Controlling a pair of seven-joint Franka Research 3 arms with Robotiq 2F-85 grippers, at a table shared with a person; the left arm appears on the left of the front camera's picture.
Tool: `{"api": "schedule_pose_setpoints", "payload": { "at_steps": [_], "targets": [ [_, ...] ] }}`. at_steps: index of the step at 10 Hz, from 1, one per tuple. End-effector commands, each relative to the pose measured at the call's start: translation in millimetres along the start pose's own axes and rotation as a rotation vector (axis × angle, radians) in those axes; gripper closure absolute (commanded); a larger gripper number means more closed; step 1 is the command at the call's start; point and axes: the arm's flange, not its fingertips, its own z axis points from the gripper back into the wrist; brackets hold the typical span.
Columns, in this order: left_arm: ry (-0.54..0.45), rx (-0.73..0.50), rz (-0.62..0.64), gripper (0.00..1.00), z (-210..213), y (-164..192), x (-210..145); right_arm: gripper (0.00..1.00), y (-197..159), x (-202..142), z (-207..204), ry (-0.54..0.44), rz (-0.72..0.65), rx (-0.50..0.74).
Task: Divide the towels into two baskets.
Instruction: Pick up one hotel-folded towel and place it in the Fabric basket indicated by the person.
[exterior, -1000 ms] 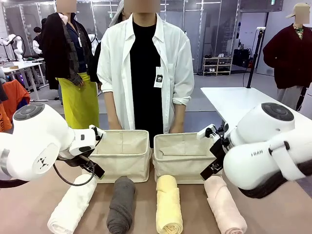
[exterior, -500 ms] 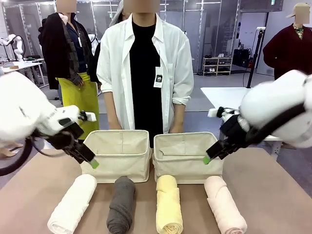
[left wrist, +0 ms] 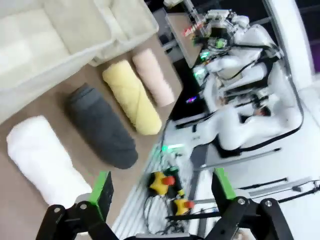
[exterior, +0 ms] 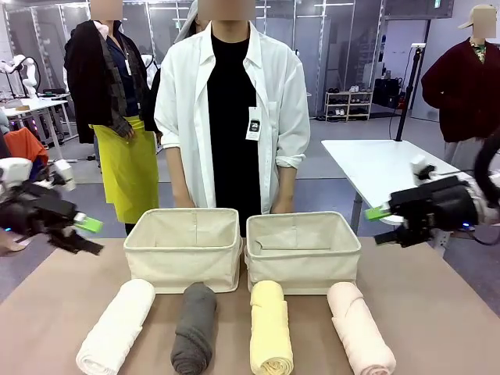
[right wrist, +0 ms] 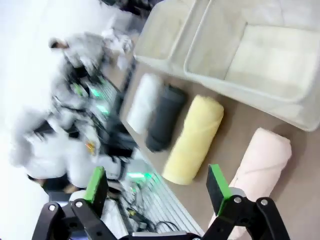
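Observation:
Four rolled towels lie in a row at the table's near edge: white (exterior: 117, 326), dark grey (exterior: 194, 326), pale yellow (exterior: 270, 326) and pale pink (exterior: 359, 328). Behind them stand two beige baskets side by side, left (exterior: 183, 269) and right (exterior: 301, 273), both with nothing showing inside. My left gripper (exterior: 92, 237) hangs open beyond the table's left side. My right gripper (exterior: 379, 225) hangs open at the right, level with the right basket. From the left wrist, the open left gripper (left wrist: 162, 192) points sideways, with the white towel (left wrist: 42, 160) at the left of the view. The open right gripper (right wrist: 156, 183) is out to the right of the pink towel (right wrist: 260, 160).
A person in a white shirt (exterior: 230, 117) stands at the far edge just behind the baskets. A white table (exterior: 375, 164) stands at the back right. Bare tabletop lies to the left of the white towel and to the right of the pink one.
Both arms have swung outward, from close beside the baskets to the table's left and right sides. Both grippers stayed open and the towels have not moved.

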Motion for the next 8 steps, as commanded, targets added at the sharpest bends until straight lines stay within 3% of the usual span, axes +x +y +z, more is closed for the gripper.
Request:
{"api": "schedule_pose_setpoints", "payload": {
  "at_steps": [1, 3, 6, 8],
  "targets": [
    [-0.114, -0.047, 0.087, 0.0, 47, 37, -18, 0.0, -27, -18, 40, -0.137, -0.056, 0.039],
    [-0.313, -0.047, 0.179, 0.0, 107, 61, -69, 0.0, -52, -55, 104, -0.333, -0.149, 0.071],
    [-0.45, 0.002, 0.212, 0.0, 160, 59, -111, 0.0, -80, -103, 164, -0.519, -0.262, 0.035],
    [-0.479, 0.023, 0.222, 0.0, 169, 56, -119, 0.0, -87, -117, 179, -0.572, -0.282, 0.018]
  ]
}}
